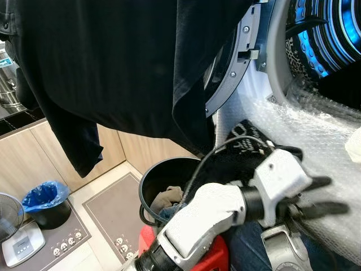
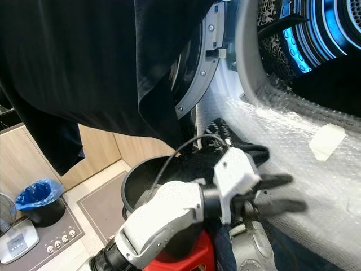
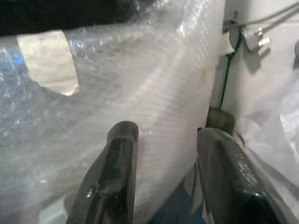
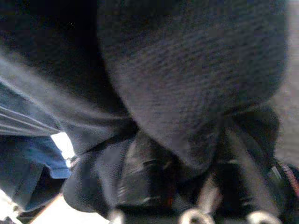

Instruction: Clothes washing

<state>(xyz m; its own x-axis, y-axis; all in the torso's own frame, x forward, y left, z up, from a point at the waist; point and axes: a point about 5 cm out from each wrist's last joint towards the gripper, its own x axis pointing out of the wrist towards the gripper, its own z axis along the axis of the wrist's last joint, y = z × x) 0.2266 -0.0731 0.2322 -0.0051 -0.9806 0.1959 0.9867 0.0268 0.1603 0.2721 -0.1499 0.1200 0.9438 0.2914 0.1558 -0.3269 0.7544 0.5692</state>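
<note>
Left gripper (image 1: 324,196) open beside bubble wrap (image 1: 316,132); no legible writing

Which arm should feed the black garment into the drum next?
Right, probably: the right tool is wrapped in the black garment. The left tool is open and empty by the bubble wrap.

I saw a pale floor (image 1: 96,189) carrying a grey mat (image 1: 113,217), a black laundry bucket (image 1: 152,180), a small black bin (image 1: 48,212) lined in blue, and a fan (image 1: 21,244) at the near-left corner.
</note>
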